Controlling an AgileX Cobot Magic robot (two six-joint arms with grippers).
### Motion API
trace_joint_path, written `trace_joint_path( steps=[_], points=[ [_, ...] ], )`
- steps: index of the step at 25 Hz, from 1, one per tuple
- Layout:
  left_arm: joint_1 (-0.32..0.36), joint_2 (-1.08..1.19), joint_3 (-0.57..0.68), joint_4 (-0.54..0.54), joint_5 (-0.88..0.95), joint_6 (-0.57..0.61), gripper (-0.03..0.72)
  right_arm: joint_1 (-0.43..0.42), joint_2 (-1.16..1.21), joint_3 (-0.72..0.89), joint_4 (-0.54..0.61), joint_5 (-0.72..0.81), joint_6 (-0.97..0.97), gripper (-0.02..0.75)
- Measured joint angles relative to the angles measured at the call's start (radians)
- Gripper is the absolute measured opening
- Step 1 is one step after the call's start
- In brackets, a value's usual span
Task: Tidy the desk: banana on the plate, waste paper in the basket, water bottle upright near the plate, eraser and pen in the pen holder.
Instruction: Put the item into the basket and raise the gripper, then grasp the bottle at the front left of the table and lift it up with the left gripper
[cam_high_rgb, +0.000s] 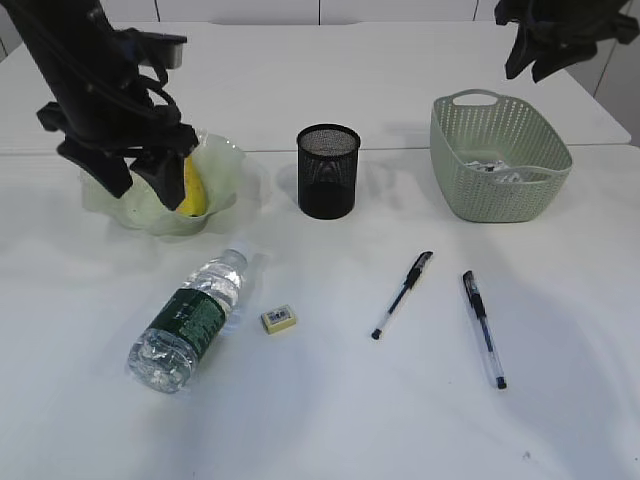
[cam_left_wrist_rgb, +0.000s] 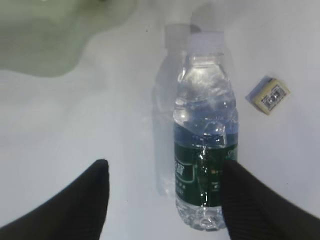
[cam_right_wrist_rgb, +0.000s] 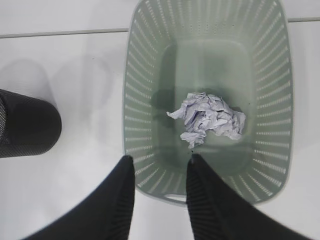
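A yellow banana (cam_high_rgb: 192, 190) lies in the wavy pale-green plate (cam_high_rgb: 225, 165), whose rim also shows in the left wrist view (cam_left_wrist_rgb: 45, 45). My left gripper (cam_high_rgb: 135, 185) hovers at the plate, open (cam_left_wrist_rgb: 165, 170) and holding nothing. The water bottle (cam_high_rgb: 190, 320) lies on its side below it (cam_left_wrist_rgb: 205, 150). A small eraser (cam_high_rgb: 279, 319) (cam_left_wrist_rgb: 269, 95) rests beside the bottle. Two pens (cam_high_rgb: 403, 294) (cam_high_rgb: 483, 327) lie on the table. The black mesh pen holder (cam_high_rgb: 328, 172) (cam_right_wrist_rgb: 27, 122) stands at centre. Crumpled waste paper (cam_right_wrist_rgb: 207, 117) sits in the green basket (cam_high_rgb: 500, 170) (cam_right_wrist_rgb: 150, 100). My right gripper (cam_high_rgb: 540, 60) hangs open (cam_right_wrist_rgb: 161, 160) above the basket, with nothing in it.
A seam in the white table runs behind the pen holder and basket. Open tabletop lies between the bottle and the pens, and along the front edge.
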Motion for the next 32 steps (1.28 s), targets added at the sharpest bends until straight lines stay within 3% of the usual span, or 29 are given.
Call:
trace_joint_path(
  steps=[13,32],
  points=[
    [-0.037,-0.133,0.000,0.176,-0.156,-0.122,0.472,0.009,-0.052,0.000,0.040,0.021,-0.016,0.248],
    [-0.051,-0.171,0.000,0.205,-0.090,-0.132,0.465,0.037,-0.056,-0.001,0.065,0.033,-0.018,0.244]
  ],
)
